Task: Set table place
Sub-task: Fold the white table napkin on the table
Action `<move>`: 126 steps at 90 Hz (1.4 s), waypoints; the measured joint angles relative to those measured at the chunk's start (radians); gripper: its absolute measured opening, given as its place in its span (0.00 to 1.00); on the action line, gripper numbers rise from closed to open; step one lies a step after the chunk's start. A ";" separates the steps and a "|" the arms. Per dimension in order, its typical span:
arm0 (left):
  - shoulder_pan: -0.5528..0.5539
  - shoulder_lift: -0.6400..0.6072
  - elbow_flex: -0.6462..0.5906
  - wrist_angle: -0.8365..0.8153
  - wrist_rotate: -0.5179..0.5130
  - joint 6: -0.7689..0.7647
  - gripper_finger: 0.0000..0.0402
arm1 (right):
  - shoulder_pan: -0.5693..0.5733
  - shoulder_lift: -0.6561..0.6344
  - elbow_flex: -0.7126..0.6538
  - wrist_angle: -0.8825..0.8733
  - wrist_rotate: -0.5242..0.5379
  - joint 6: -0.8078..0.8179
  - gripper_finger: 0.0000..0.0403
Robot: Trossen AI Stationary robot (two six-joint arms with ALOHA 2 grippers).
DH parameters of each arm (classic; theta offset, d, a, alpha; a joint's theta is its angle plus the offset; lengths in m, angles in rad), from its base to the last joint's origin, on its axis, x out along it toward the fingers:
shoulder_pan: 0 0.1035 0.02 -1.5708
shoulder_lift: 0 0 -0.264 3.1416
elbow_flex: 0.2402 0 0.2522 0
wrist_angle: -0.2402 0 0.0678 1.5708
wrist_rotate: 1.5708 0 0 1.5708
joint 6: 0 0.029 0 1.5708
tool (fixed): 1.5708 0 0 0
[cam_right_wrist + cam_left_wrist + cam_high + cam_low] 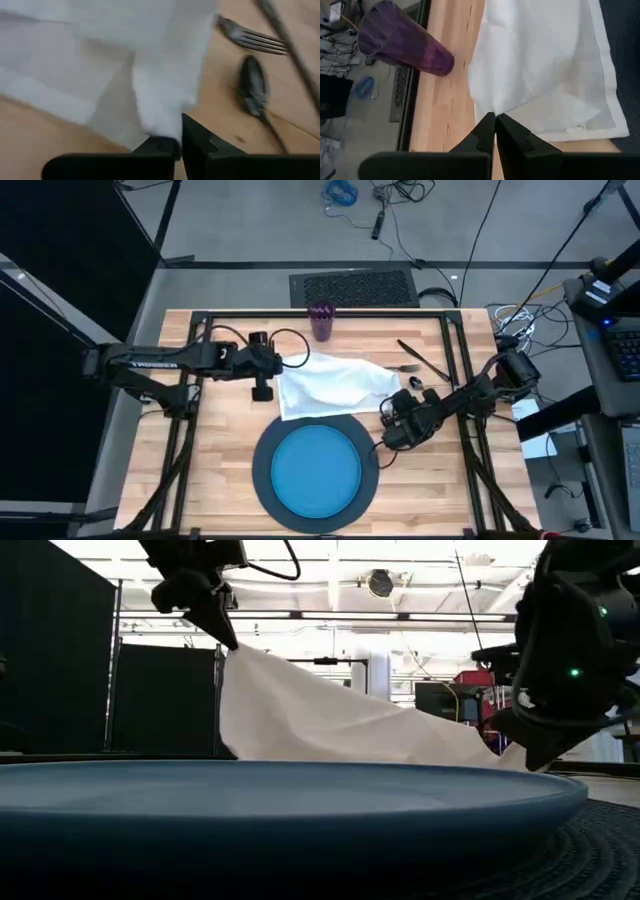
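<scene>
The white napkin (335,385) lies on the worktop (225,450) at about 12 o'clock from the blue plate (317,468), which sits on the dark grey charger (262,470). Both arms have it. The left hand (264,388) is pressed together on the corner at the cloth's 9 o'clock side, and the low view shows that corner lifted, the fabric falling away in a slack slope. The right hand (400,418) pinches the edge at the 4 o'clock side, low near the wood. This is thin, light, limp cloth: it sags and creases under its own weight and keeps no shape, so it will likely follow only where it is pinched. Corners and hems look like the best holds, since a grip mid-sheet would bunch it. Drawn taut between two holds it should travel flat; pulled unevenly it may slip free or drag. The fork (408,368), knife (424,360) and spoon (417,383) lie just beside the cloth at its 3 o'clock edge, and could be swept. The purple cup (321,322) stands at 12 o'clock, near the far rim.
</scene>
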 joint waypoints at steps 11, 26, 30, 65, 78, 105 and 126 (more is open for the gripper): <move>0.000 0.000 0.000 0.017 0.000 0.000 0.00 | -0.001 0.000 0.000 0.044 0.001 -0.067 0.18; 0.000 0.000 0.000 0.027 0.002 -0.001 0.00 | -0.038 0.000 0.000 0.035 0.022 -0.133 0.41; 0.000 0.000 0.000 0.027 0.002 -0.002 0.00 | -0.051 0.000 0.000 0.035 0.022 -0.162 0.48; 0.003 0.000 0.000 0.138 -0.017 -0.002 0.00 | -0.138 0.000 0.000 0.057 0.117 -0.472 0.74; 0.013 0.000 0.000 0.159 -0.031 0.002 0.01 | -0.160 0.000 0.000 0.126 0.165 -0.559 0.74; 0.037 0.046 0.000 0.188 0.067 0.007 0.19 | -0.150 0.000 0.000 0.278 0.213 -0.666 0.73; 0.037 0.082 0.000 0.329 -0.108 -0.171 0.29 | -0.137 0.000 0.000 0.317 0.213 -0.666 0.73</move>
